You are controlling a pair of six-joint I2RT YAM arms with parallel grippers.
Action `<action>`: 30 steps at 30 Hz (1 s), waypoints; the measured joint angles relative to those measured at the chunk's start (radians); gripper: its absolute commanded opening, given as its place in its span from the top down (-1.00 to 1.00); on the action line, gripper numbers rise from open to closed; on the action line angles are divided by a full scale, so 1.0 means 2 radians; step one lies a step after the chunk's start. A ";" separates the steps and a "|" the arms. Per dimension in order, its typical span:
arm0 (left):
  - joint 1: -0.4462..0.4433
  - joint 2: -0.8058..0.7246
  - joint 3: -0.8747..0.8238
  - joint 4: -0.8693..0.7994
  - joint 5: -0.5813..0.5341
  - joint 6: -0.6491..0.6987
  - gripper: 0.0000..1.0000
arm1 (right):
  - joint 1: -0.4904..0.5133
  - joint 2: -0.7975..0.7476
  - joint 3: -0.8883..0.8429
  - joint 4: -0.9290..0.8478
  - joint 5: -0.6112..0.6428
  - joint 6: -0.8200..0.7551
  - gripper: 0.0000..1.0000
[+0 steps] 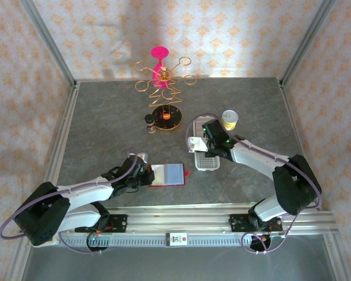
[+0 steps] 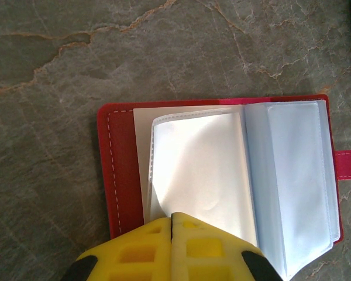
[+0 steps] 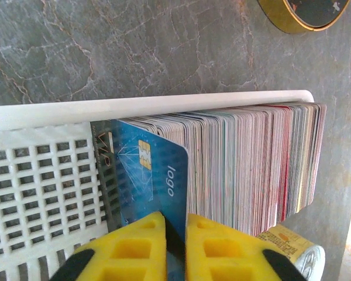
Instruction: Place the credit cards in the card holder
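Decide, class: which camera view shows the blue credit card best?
The right wrist view: the blue credit card sits close up, chip and "logo" print readable, between the right gripper's closing fingers at the white tray. In the top external view that gripper covers it. The left wrist view looks at the card holder.

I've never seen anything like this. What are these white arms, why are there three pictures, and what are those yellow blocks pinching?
Two robot arms are bolted at a table's near edge. One picture looks down from above; the others come from a camera on each wrist, so the yellow blocks are that arm's own jaws. The left gripper is shut on a clear pocket page of the open red card holder, lying flat on the table. The right gripper is closing on a blue credit card, standing at the front of a packed row of cards in a white perforated tray. A wire ornament stands farther back.
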 measured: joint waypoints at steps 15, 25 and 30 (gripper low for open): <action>0.000 0.000 0.000 0.000 0.000 0.000 1.00 | 0.002 -0.027 -0.002 -0.049 -0.025 0.027 1.00; -0.003 -0.025 0.000 -0.002 0.000 0.001 0.71 | 0.029 -0.107 -0.002 -0.101 -0.085 0.142 1.00; -0.003 -0.033 0.000 -0.004 0.000 -0.002 0.60 | 0.044 -0.167 0.001 -0.066 -0.129 0.296 1.00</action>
